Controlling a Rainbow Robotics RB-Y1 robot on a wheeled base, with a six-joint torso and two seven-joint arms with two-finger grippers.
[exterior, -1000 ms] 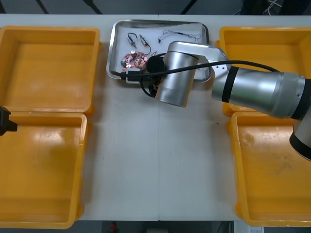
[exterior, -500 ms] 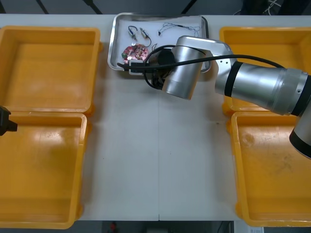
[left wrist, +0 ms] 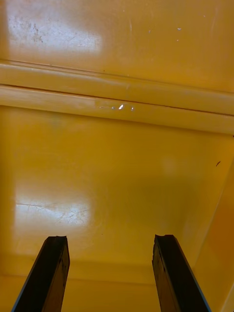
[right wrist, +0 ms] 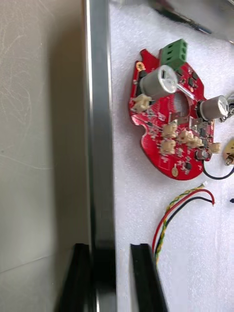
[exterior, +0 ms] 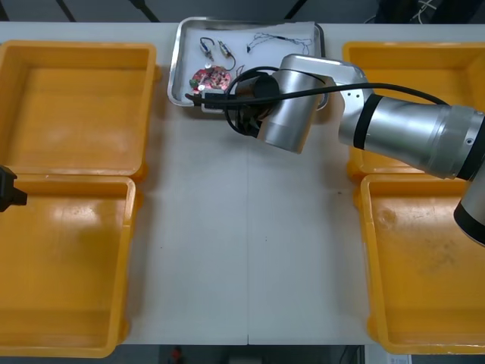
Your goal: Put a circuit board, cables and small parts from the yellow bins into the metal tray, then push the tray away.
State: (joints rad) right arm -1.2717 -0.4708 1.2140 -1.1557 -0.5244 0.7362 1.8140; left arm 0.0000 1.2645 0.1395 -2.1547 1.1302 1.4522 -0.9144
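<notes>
Right gripper (right wrist: 109, 251) at the table's (exterior: 250, 250) far edge opened around the shiny metal tray's rim; left gripper (left wrist: 112, 273) hung spread-fingered at the left edge.

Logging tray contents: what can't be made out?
Right wrist view: the edge cuts off a small metal part beside the round red circuit board.
Front view: the right arm, its right gripper on the shiny metal tray's near rim, hides the tray's near right corner.
Its left edge cuts off the left gripper.

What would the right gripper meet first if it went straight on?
The right gripper is opening around the metal tray's rim; its inner jaw would likely meet the red and yellow cable first.
</notes>
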